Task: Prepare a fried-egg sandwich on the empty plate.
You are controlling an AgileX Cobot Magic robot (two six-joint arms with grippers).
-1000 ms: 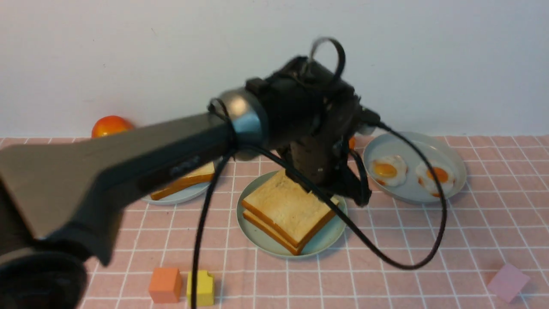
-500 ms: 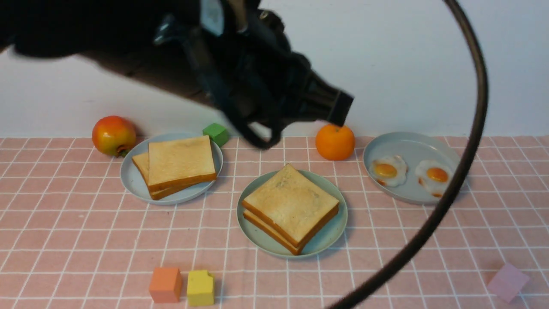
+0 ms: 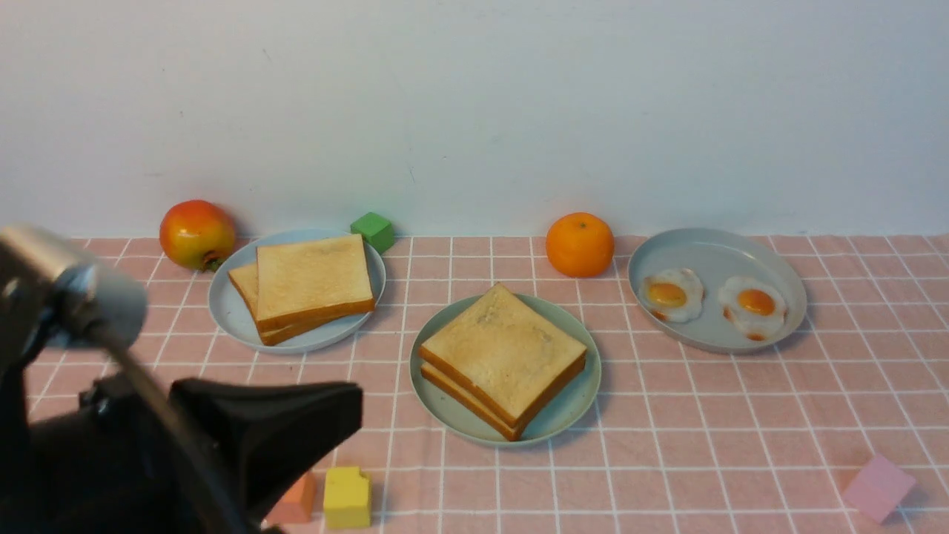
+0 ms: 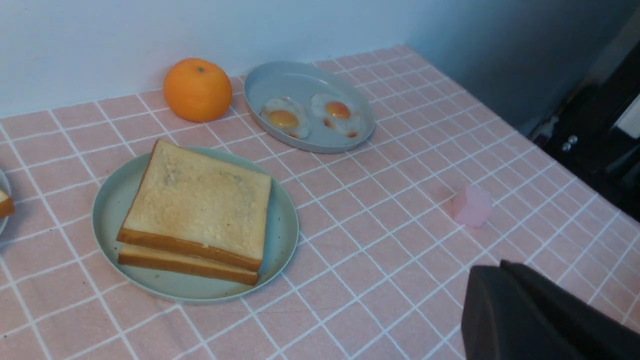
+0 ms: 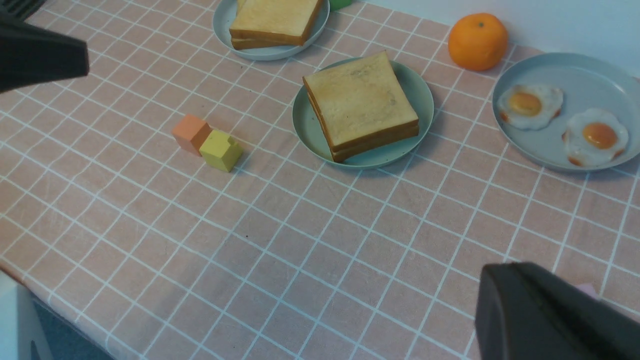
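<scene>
The fried-egg sandwich [image 3: 504, 356] lies on the mint-green plate [image 3: 574, 404] at the table's middle: two toast slices stacked, the egg between them hidden. It also shows in the left wrist view [image 4: 200, 200] and the right wrist view [image 5: 360, 97]. My left gripper [image 3: 352, 408] is shut and empty, high above the table at the front left, well clear of the plate; its jaws are pressed together in the left wrist view [image 4: 500, 267]. My right gripper [image 5: 515, 267] is shut and empty above the table's front right, out of the front view.
A grey-blue plate [image 3: 712, 241] at the right holds two fried eggs [image 3: 667, 294]. A pale blue plate [image 3: 222, 311] at the left holds two loose toast slices [image 3: 311, 282]. An orange [image 3: 580, 245], a red-yellow fruit [image 3: 196, 233] and green [image 3: 373, 230], yellow [image 3: 347, 497] and pink [image 3: 877, 488] cubes lie around.
My left arm has lifted away from over the sandwich plate and swung back to the front left. The sandwich stays on the plate, now fully in view.
</scene>
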